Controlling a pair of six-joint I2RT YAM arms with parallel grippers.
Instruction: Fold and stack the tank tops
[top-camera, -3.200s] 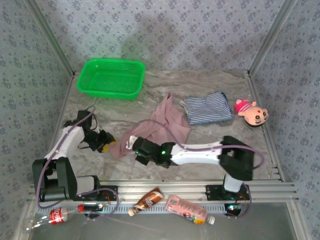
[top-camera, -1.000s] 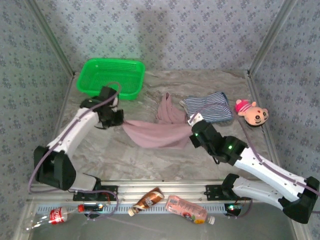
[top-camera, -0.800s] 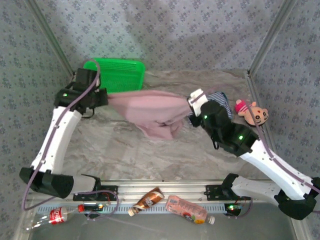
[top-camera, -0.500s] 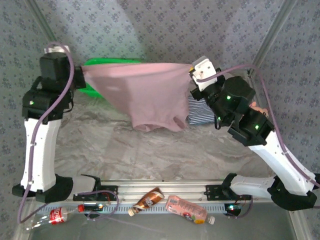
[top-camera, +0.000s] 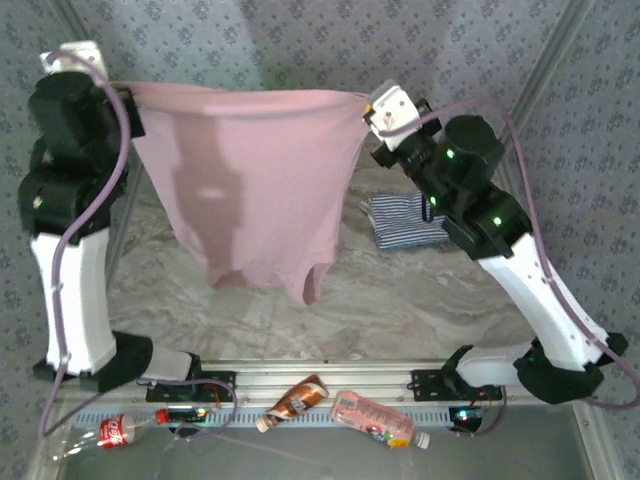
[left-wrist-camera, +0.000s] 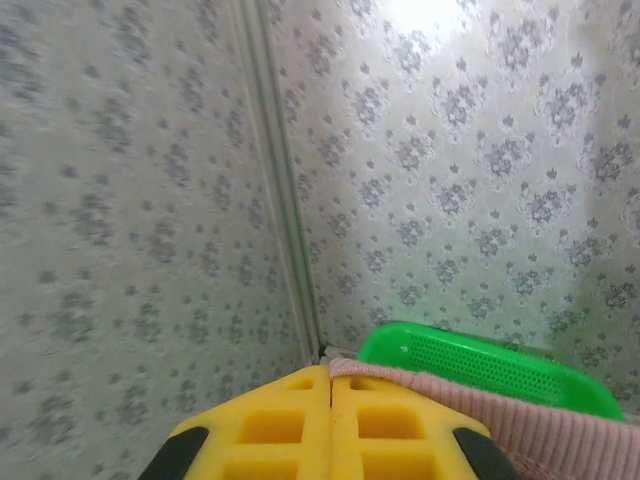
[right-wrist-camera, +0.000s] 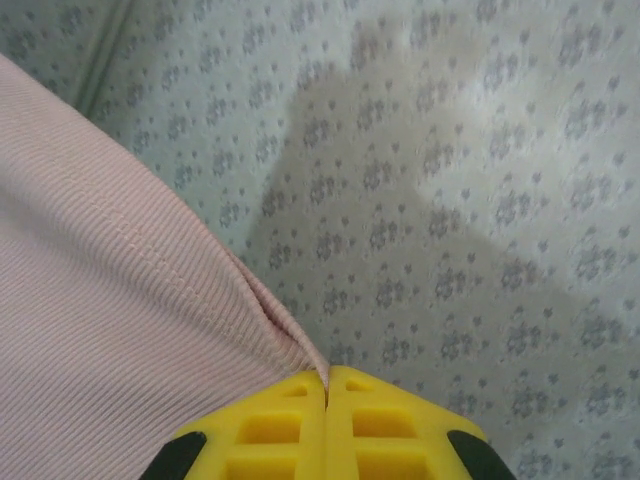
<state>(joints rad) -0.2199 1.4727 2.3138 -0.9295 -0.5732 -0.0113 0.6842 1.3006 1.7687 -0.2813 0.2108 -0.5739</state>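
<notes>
The dusty pink tank top hangs spread out high above the table, held by its two top corners. My left gripper is shut on the left corner. In the left wrist view the yellow fingertips pinch the pink ribbed hem. My right gripper is shut on the right corner, and its closed tips clamp the pink fabric. The navy-and-white striped tank top lies folded on the table behind the right arm, partly hidden by it.
A green basket stands at the back left by the wall corner. Bottles lie along the front rail: a brown one, a pink one and a red-labelled one. Patterned walls enclose the table on three sides.
Both arms have risen and moved apart with the pink top. It has come off the table and now hangs stretched flat between the grippers.
</notes>
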